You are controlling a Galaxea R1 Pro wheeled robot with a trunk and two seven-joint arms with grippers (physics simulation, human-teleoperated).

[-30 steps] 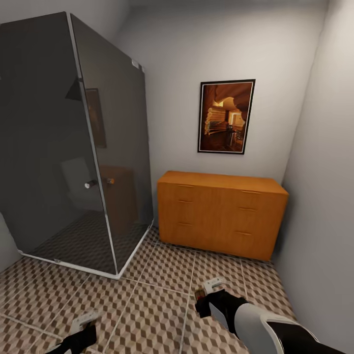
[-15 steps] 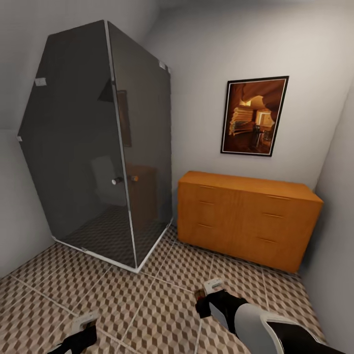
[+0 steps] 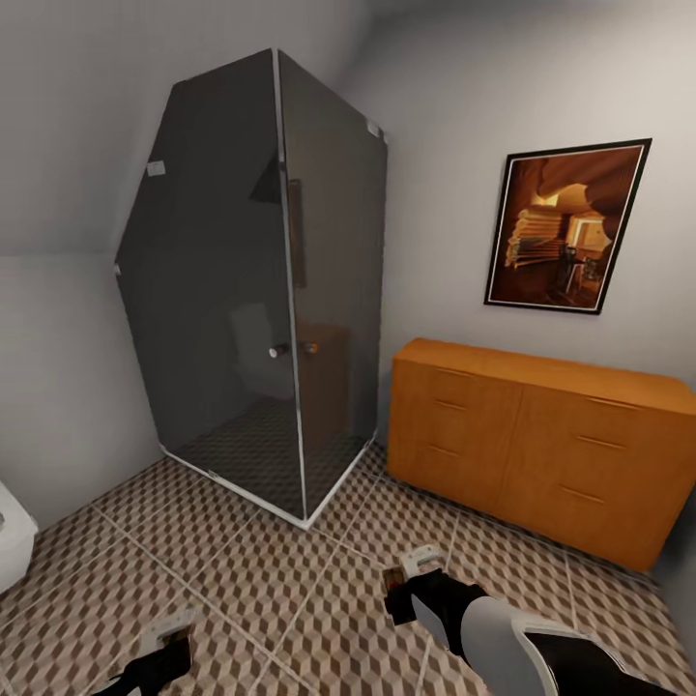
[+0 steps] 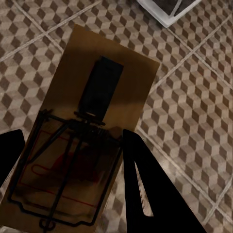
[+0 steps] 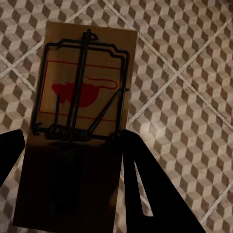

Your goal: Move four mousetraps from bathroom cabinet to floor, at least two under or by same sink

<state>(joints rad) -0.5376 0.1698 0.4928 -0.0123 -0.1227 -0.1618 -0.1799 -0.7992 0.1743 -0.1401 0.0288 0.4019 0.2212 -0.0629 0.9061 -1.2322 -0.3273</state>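
Tiled bathroom, corner with shower and cabinet. Left gripper [image 4: 68,160] is closed across a trap [image 4: 85,141], held flat above the floor [image 4: 194,97]; right gripper [image 5: 68,160] likewise clamps a second trap [image 5: 80,121], wire side up. Carrying one per arm probably halves the trips. Both hang low at the head view's near edge (left gripper [image 3: 159,643], right gripper [image 3: 411,580]), well apart from the closed cabinet [image 3: 541,454]. Cube-patterned floor [image 3: 271,580] runs to the dark glass shower [image 3: 271,290]; a framed picture [image 3: 565,227] hangs above the cabinet.
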